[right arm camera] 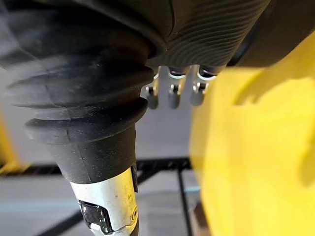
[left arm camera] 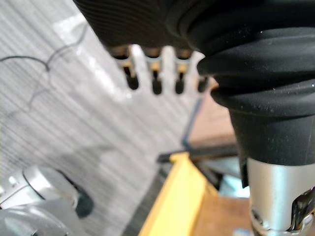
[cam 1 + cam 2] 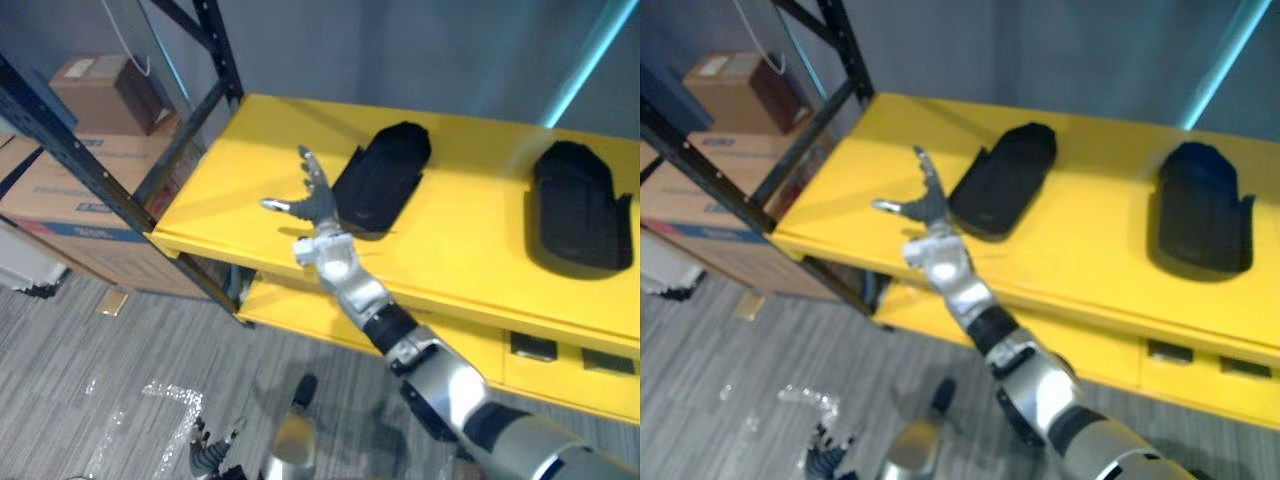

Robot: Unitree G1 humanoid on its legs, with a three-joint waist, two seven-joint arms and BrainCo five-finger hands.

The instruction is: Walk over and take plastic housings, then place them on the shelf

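Two black plastic housings lie on the top yellow shelf (image 3: 240, 170): one (image 3: 385, 175) near the middle, the other (image 3: 580, 205) toward the right. My right hand (image 3: 318, 203) reaches over the shelf, open with fingers spread, just left of the middle housing and touching or nearly touching its edge. It holds nothing. In the right wrist view its fingers (image 1: 172, 93) hang straight beside the yellow shelf surface (image 1: 256, 162). My left hand (image 3: 212, 455) hangs low over the floor, open and empty, its fingers (image 2: 156, 81) straight in the left wrist view.
Black rack uprights (image 3: 75, 155) stand at the shelf's left end. Cardboard boxes (image 3: 70, 195) are stacked on the floor to the left, with a smaller box (image 3: 105, 90) on top. A lower yellow shelf (image 3: 300, 312) sits beneath. Grey carpet (image 3: 90, 390) covers the floor.
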